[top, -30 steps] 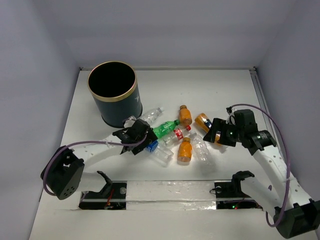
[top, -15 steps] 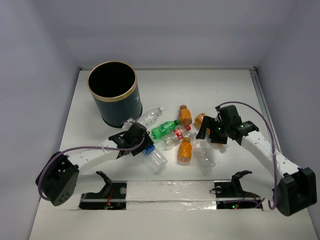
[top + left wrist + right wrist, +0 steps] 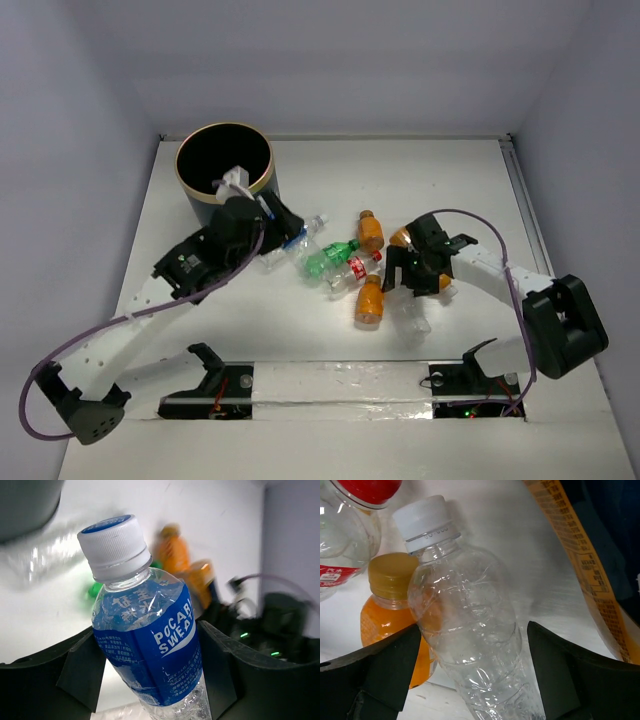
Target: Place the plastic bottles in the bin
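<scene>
Big swing from the L arm (image 3: 150,300)! A sec ago it was low by the pile, near-centre. Now it's reared up, wrist in front of the bin's near right rim, far-left. Its left gripper (image 3: 150,667) is clamped on the blue-label bottle (image 3: 147,630), both pads pressing its sides, white cap poking out past the fingers. Not over the mouth yet, I'd say: a bit more left, then let go. That'd be one bottle banked.

The R arm (image 3: 500,275) has come down lower at the pile. Its right gripper (image 3: 467,680) straddles a clear bottle (image 3: 465,625) lying on the table, pads v. close either side. Not squeezing yet.

Room: plain grey-lilac walls (image 3: 350,70) on three sides. The table (image 3: 450,180) is white and smooth, so bottles may roll if nudged. Loose mid-table: green bottle (image 3: 325,260), red-label clear one (image 3: 350,272), orange bottles (image 3: 370,232) etc. Most of the job's ahead.
</scene>
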`<state>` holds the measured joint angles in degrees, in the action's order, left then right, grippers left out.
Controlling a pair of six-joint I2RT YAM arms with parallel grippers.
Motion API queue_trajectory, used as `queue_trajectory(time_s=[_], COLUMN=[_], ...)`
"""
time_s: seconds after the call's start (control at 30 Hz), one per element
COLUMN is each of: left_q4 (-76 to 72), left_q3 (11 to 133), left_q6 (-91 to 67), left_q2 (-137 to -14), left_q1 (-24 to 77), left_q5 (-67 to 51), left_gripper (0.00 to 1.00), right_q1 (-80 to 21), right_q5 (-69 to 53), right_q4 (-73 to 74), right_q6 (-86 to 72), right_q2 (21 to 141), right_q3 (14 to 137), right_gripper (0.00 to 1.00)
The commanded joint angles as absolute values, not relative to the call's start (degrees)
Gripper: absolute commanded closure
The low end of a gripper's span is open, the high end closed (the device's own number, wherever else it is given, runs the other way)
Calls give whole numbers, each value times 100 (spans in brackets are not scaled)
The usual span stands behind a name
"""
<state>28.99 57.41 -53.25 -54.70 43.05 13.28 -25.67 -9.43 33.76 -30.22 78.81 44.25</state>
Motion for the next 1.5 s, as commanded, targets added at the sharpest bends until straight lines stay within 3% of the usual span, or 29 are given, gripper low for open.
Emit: queue_trajectory(time_s=[0.0,0.2,0.27,0.47,0.73,0.83,0.87,0.97,1.03,1.17,1.3,1.47], left_q4=[3427,3367,3287,3006,2225,2022,2030,1978,2030,2294,2355,2320], left_q3=[7160,9481,10025,10477,9739,9396,9343,9237,9316,9369,8721,7877], left_q6=[-4310,-2851,-2620,-2197,-2040,-1934,-1951,-2004,-2004,-2188,-2574,-3172], left_q2=[-5712,-6740,-7090,-7812,-8270,-8306,-8306,-8122,-7920,-7419,-6437,-5303], left_q1=[4315,3317,2981,1988,1028,1028,1028,1028,1028,1028,1028,1028], left_q5=[2178,2742,2777,2918,3252,3217,3156,2745,2532,2014,1356,775], left_gripper=[55,55,55,55,54,41,28,10,7,8,15,44], right_q1=[-2637,-2637,-2637,-2637,-2637,-2689,-2785,-3110,-3417,-3813,-4060,-4307], right_q5=[-660,-536,-484,-457,-1150,-1431,-1467,-1503,-1512,-1442,-1248,-661], right_q4=[3102,3076,3181,3866,4140,3851,3649,3411,3156,2681,1805,547], right_q6=[-3015,-2997,-2988,-2971,-3286,-3471,-3524,-3691,-3814,-4069,-4499,-5202], right_q2=[7910,7805,7552,6725,5792,6072,6334,6880,7539,8725,9789,11158], right_q3=[4605,4456,4500,4974,6643,7442,7662,8663,9530,10992,12101,13232], right_gripper=[10,39,44,45,46,46,46,46,46,45,45,45])
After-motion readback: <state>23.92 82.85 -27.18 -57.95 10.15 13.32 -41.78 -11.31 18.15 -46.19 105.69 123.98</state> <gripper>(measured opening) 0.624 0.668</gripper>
